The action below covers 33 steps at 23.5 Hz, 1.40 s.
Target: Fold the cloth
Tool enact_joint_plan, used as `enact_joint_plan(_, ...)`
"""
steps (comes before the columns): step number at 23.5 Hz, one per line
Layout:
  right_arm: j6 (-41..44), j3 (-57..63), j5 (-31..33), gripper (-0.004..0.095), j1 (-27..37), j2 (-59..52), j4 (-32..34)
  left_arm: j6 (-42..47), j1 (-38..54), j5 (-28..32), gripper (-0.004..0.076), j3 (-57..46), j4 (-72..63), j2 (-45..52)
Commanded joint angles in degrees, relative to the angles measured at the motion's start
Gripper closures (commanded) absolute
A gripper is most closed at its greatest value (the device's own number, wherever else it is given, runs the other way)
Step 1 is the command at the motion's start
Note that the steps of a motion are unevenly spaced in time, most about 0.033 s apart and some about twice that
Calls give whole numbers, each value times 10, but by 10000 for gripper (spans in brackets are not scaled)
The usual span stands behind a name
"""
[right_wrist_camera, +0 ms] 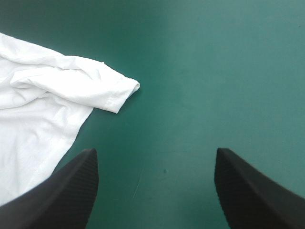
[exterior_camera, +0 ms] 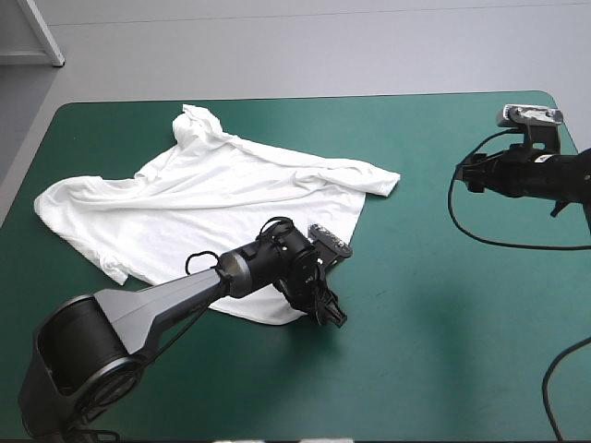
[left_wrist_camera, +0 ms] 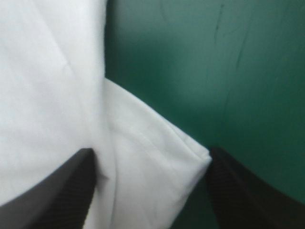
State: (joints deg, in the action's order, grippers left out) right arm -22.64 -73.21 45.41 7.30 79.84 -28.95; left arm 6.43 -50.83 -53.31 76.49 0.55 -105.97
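While the white T-shirt (exterior_camera: 212,194) lies spread but rumpled across the left half of the counter (exterior_camera: 443,314), the left claw (exterior_camera: 331,312) sits low at the garment's near-right corner (left_wrist_camera: 188,157). Its black fingers (left_wrist_camera: 57,191) stand apart, with that folded corner lying loose between them. One sleeve (right_wrist_camera: 116,90) points right toward the middle of the counter. Well apart from the shirt, near the far right edge, the right claw (exterior_camera: 466,173) hangs over the teal-green cover. Its fingers are likewise spread wide with only bare cover between them, and the sleeve lies ahead and off to one side.
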Motion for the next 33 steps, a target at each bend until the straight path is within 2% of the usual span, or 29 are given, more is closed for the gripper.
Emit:
enact_joint_plan(1, -13, -38, -27, 256, -14, 20, -27, 7, -4, 6, 467, -14, -14, 16)
enact_joint_plan(2, -13, -59, -28, 257, -28, 48, -28, 9, -4, 18, 590, -30, -16, 16)
enact_joint_plan(4, -13, -108, -31, 261, -56, 97, -24, 8, -4, 35, 702, -56, -9, 16)
enact_joint_plan(13, 4, -281, -24, 264, -116, 328, -3, 9, -4, 13, 705, -64, -10, 17)
enact_joint_plan(22, 23, -299, -2, 278, -169, 399, 9, 9, -4, 27, 705, -63, -9, 17)
enact_joint_plan(25, 42, -299, -3, 398, -175, 403, 8, 8, -4, 33, 705, -63, -5, 17)
enact_joint_plan(31, 45, -312, -18, 910, -176, 403, 7, 7, -4, 53, 705, -63, -5, 17)
enact_joint_plan(33, 45, -326, -16, 924, -174, 402, 7, 7, -4, 55, 705, -62, -5, 25)
